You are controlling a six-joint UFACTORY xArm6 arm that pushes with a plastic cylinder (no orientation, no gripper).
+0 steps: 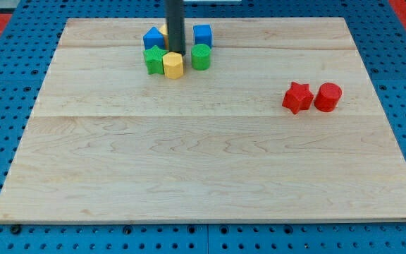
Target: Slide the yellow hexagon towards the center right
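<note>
Pincer I have none on this rig, so nothing is held; my tip (175, 53) comes down just behind the yellow hexagon (173, 65), at its top edge in the view, apparently touching it; that hexagon sits on the tabletop (203, 162) near the view's top, left of centre; it stands on a flat face, too compact to show any long axis or heading; a green block (154, 60) touches its left side; a green cylinder (201, 56) stands just to its right; two blue blocks (152, 38) (202, 34) lie behind; a red star (297, 97) and red cylinder (328, 97) sit together far right.
</note>
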